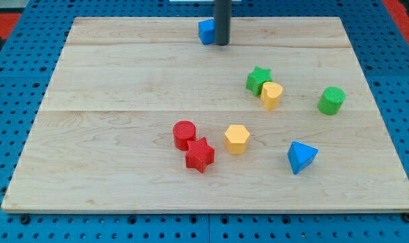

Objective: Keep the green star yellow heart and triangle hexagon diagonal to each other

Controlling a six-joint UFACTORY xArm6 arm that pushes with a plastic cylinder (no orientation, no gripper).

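Setting: blue pegboard surrounds a pale wooden bench (pixel 123 81) made of joined planks.
Claw: none is fitted, so it has no opening to report and holds nothing; the arm ends in a dark rod whose lower end, my tip (pixel 221 44), rests at the view's top centre.
Nearest neighbour: a blue block (pixel 206 31), shape unclear because partly hidden, lies just beside my tip on the view's left, apparently touching the rod.
First task pair: the green star (pixel 258 79) and yellow heart (pixel 271 95) sit touching, the heart toward the view's lower right of the star, right of centre on the bench.
Second task pair: the yellow hexagon (pixel 237 139) and blue triangle (pixel 302 156) lie nearer the view's bottom, well apart from each other, the triangle to the right and slightly lower.
Key relation: all four task blocks lie toward the view's bottom right of my tip; the star and heart are nearest, the triangle farthest. Judged from this layout, the star–heart line already runs diagonally, while the hexagon–triangle line is closer to horizontal.
Bystanders: a green cylinder (pixel 331 100) stands right of the heart, apart from it; a red cylinder (pixel 184 134) and red star (pixel 200 155) touch each other left of the hexagon.
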